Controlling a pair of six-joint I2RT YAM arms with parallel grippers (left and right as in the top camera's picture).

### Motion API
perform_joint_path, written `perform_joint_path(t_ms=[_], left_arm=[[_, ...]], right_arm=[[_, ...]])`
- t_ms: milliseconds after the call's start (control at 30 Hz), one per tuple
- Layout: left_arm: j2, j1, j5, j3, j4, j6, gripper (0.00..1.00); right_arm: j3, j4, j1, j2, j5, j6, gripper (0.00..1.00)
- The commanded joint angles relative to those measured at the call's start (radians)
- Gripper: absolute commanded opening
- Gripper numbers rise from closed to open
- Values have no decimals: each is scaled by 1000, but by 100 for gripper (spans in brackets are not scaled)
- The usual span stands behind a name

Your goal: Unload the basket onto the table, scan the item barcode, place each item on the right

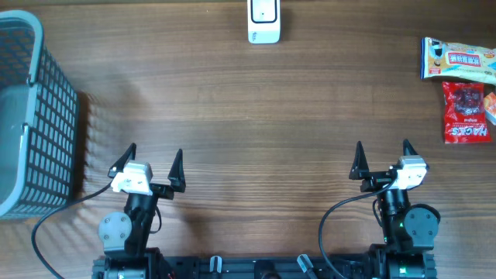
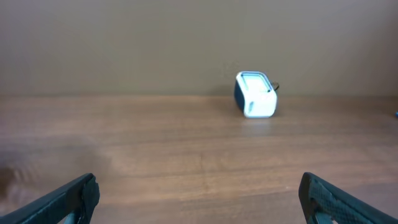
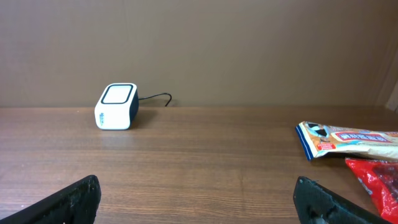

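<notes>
Two snack packets lie at the table's far right: a blue and yellow packet (image 1: 459, 60) (image 3: 348, 140) and, just in front of it, a red packet (image 1: 466, 111) (image 3: 376, 180). A white barcode scanner (image 1: 263, 21) (image 2: 255, 94) (image 3: 117, 106) stands at the back middle of the table. My left gripper (image 1: 155, 164) (image 2: 199, 196) is open near the front left with nothing between its fingers. My right gripper (image 1: 383, 158) (image 3: 196, 199) is open near the front right, well short of the packets, also holding nothing.
A grey mesh basket (image 1: 35, 116) stands at the left edge of the wooden table (image 1: 256, 116). A black cable (image 3: 155, 98) runs from the scanner toward the back.
</notes>
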Motion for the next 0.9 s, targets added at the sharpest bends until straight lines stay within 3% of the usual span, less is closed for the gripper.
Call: perform_joint_path(t_ms=[0, 167, 867], left_arm=[[-10, 6, -106, -12, -23, 23, 100], [-10, 6, -206, -12, -33, 45, 100], [-10, 5, -224, -12, -34, 75, 100]], right_arm=[[-1, 2, -5, -8, 13, 8, 100], [-1, 2, -5, -8, 13, 9, 100], [-1, 2, -5, -8, 13, 9, 100]])
